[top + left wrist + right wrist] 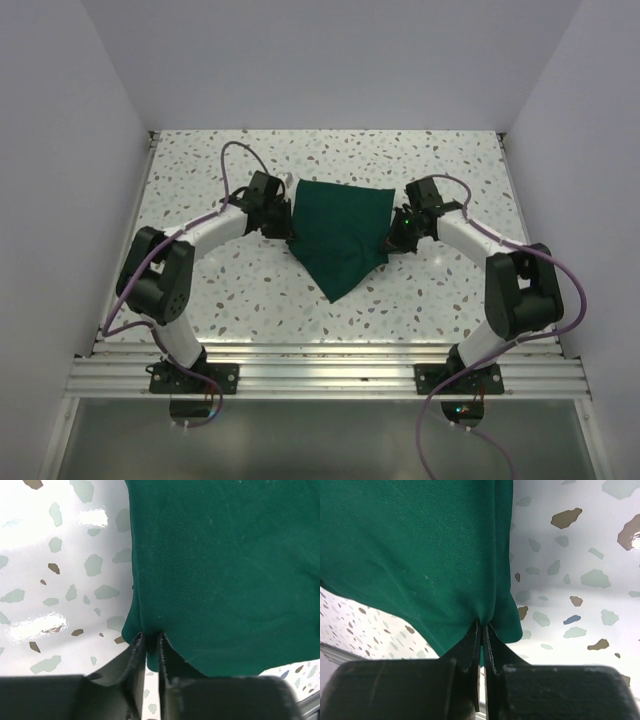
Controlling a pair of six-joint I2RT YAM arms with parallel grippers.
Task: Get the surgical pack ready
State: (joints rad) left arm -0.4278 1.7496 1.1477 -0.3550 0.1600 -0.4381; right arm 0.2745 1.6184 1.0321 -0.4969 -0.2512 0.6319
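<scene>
Both grippers are biting fabric as I'm watching. On the top camera, the left gripper point(274, 212) is sitting at the left edge of the surgical pack point(340, 232) and the right gripper point(400, 230) at its right edge. The dark green sheet is lying spread between them around the middle of the speckled table point(200, 290), one corner pointing toward the arm bases.

Switching to the left wrist camera, the left gripper point(151, 641) is pinching narrow on the hem, jaws almost together with cloth creasing into them. The surgical pack point(225, 570) is filling the upper right, and the table point(60, 580) is showing on the left.

Over on the right wrist camera it's the same story: the right gripper point(482, 630) is clamping down to a sliver on the edge of the surgical pack point(420, 555), folds running up from the pinch. The table point(570, 580) is showing on the right — I'm not able to tell whether the cloth is lifting off it.
</scene>
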